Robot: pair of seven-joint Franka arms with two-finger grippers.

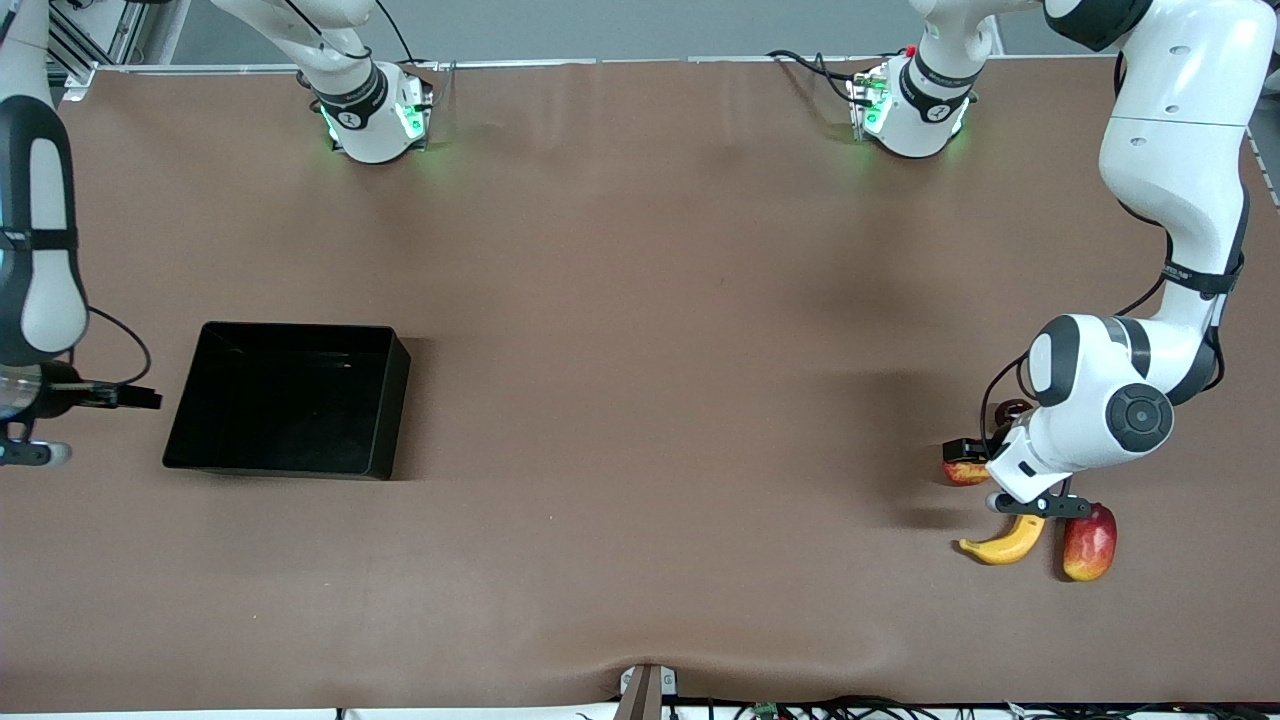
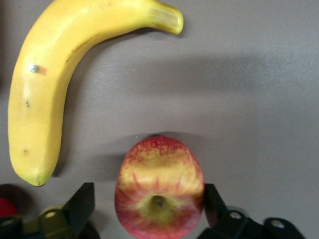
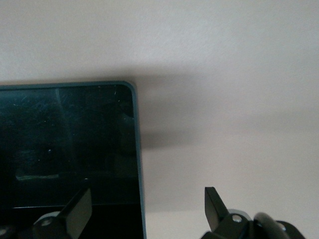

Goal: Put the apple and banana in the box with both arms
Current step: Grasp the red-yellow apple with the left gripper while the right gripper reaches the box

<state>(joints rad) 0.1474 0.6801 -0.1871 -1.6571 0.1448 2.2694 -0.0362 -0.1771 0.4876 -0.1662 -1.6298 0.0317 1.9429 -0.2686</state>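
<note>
Nothing is boxed yet. My left tool [image 2: 149,209] is spread wide around the apple [image 2: 159,195], gripping nothing; the banana [image 2: 60,84] lies just beside it on the surface. My right tool [image 3: 144,209] waits open and empty over the rim of the empty box [image 1: 290,398]. Both fruits are still to be moved.

A brown bench [image 1: 640,400] carries a black box [image 1: 287,400] toward the right arm's end. A banana [image 1: 1005,543], apple [image 1: 965,472] and mango [image 1: 1090,543] lie toward the left arm's end.
</note>
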